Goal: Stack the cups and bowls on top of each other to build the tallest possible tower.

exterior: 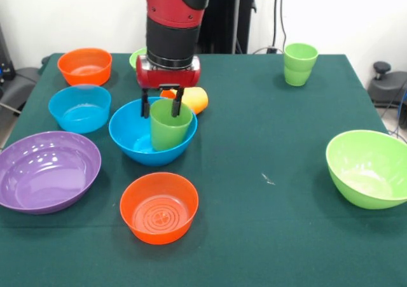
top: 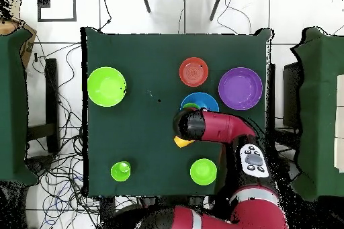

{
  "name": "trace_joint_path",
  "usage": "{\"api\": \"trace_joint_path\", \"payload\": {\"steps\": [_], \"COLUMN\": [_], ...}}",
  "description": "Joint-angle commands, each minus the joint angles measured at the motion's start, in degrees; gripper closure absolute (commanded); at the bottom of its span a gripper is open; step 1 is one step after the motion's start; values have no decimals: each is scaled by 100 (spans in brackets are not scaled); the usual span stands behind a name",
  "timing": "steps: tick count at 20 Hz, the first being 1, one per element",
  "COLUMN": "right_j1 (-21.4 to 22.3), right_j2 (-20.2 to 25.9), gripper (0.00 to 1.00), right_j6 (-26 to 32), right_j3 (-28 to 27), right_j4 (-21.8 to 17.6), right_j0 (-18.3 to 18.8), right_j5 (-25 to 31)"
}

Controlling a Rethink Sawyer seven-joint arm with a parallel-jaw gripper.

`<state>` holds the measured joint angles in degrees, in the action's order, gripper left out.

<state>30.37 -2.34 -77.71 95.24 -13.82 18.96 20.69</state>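
Observation:
My gripper (exterior: 161, 109) hangs over the blue bowl (exterior: 137, 140), open, its fingers (exterior: 145, 104) straddling the left wall of a green cup (exterior: 170, 126). That cup stands slightly tilted inside the blue bowl. An orange cup (exterior: 195, 99) lies on its side just behind the bowl. A second green cup (exterior: 300, 64) stands upright at the far right. In the overhead view my arm hides the gripper; the blue bowl (top: 201, 99) and the orange cup (top: 181, 142) peek out beside it.
An orange bowl (exterior: 159, 208) sits in front of the blue one, a purple bowl (exterior: 48, 170) at the near left, a light blue bowl (exterior: 79, 107) and another orange bowl (exterior: 84, 65) at the far left. A big lime bowl (exterior: 369, 168) is at the right edge, and a small lime bowl (top: 203, 171) lies behind my arm.

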Motion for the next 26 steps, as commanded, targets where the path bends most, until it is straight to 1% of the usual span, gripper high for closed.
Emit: {"api": "trace_joint_path", "payload": {"steps": [1, 10, 13, 15, 19, 22, 23, 24, 25, 26], "right_j1": [-191, -206, -264, -130, 170, 202, 201, 205, 181, 197], "right_j2": [294, 236, 126, 148, 270, 225, 144, 119, 63, 102], "gripper": [0, 0, 0, 0, 0, 0, 0, 0, 0, 0], "right_j6": [-676, -832, -933, -898, -669, -461, -517, -441, -480, -356], "right_j3": [-11, 273, 153, 300, 578, 568, 568, 479, 460, 354], "right_j4": [-175, -180, -137, -148, -168, -301, -337, -370, -398, -395], "right_j0": [-277, -482, -661, -651, -528, -346, -427, -357, -414, -296], "right_j5": [-43, -342, -300, -320, -142, -126, -190, -164, -215, -115]}}
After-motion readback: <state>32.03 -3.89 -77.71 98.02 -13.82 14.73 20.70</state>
